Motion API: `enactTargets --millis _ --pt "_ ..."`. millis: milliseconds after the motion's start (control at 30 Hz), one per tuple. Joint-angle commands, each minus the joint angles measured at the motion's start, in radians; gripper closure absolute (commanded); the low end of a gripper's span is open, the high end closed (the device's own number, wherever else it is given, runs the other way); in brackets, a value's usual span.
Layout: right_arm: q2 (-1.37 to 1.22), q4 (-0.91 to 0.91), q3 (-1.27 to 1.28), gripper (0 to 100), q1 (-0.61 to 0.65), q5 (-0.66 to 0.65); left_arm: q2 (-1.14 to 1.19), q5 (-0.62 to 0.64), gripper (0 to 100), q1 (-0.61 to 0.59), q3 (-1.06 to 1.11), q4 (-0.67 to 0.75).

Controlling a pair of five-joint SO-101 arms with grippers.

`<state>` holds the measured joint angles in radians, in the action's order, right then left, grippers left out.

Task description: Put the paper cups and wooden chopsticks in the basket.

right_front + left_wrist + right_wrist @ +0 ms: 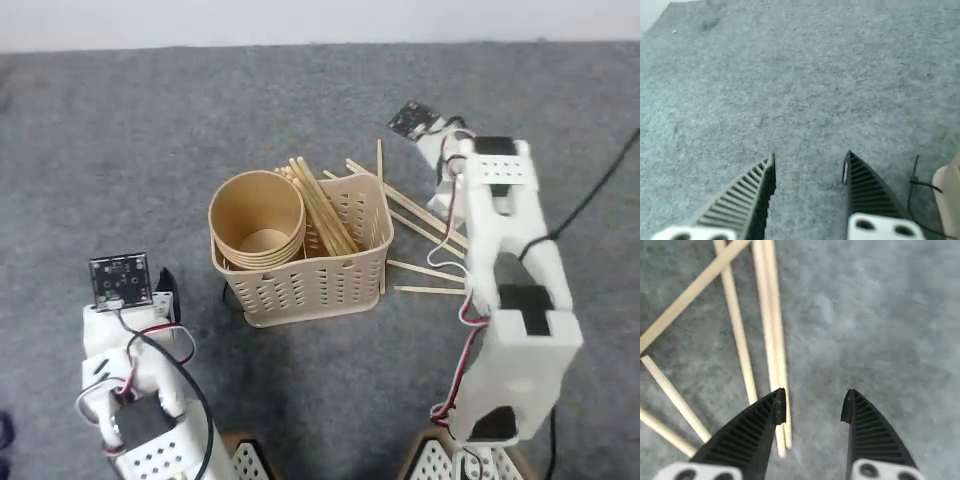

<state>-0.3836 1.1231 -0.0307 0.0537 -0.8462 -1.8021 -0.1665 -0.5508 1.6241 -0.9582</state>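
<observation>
The basket [330,280] sits mid-tabletop [120,130], with stacked paper cups [257,215] in its 9 o'clock half and a bundle of wooden chopsticks [322,205] leaning at their 3 o'clock. At the basket's 3 o'clock lie loose chopsticks [425,271], and the right pincer [815,392] hangs wide over them. The left pincer [810,157], at the basket's 8 o'clock, gapes wide above bare grey surface.
</observation>
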Motion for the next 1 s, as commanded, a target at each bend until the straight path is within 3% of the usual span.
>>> enactTargets --millis 0,600,967 --pt "-0.015 -0.033 -0.009 80.5 0.016 -0.012 -0.015 -0.017 79 0.005 -0.002 0.0" --pt "-0.044 -0.028 0.02 80.7 0.067 -0.064 -0.015 -0.018 79 0.005 0.002 0.002" --pt "-0.07 -0.044 0.02 94.6 0.068 -0.069 -0.015 -0.018 79 0.005 0.007 0.015"
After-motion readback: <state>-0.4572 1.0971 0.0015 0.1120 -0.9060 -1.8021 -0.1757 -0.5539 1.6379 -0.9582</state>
